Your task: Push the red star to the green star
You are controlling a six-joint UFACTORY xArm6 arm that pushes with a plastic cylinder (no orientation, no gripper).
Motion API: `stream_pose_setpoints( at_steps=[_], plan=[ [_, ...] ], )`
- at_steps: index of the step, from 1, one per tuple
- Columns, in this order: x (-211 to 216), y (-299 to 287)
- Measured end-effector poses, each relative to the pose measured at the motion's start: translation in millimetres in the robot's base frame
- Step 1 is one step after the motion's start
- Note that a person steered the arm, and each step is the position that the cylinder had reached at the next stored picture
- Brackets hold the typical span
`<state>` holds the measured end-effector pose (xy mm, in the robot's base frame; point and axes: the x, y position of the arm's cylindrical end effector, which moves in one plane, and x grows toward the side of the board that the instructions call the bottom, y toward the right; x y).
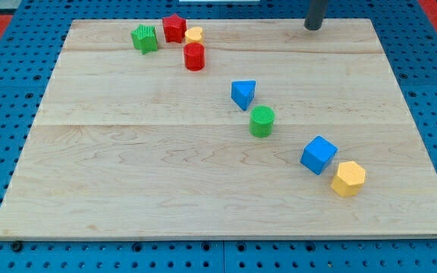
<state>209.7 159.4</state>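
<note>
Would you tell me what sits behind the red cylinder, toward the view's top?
Behind the red cylinder sit the red star and a yellow block, its lower edge hidden by the cylinder; its shape is unclear.

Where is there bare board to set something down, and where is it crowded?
Free: the view's whole lower left, below the red cylinder and left of the blue triangle and green cylinder; also the upper right, between my tip and the blue cube. Crowded: the top left, where green star, red star and yellow block cluster.

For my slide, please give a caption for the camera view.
Red star near green star at top; my tip far right.
</note>
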Motion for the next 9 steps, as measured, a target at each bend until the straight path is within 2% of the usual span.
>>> stream_pose_setpoints(
  at_steps=[2, 6, 9],
  plan=[
    [-16, -68],
    [-17, -205],
    [-6, -217]
  ],
)
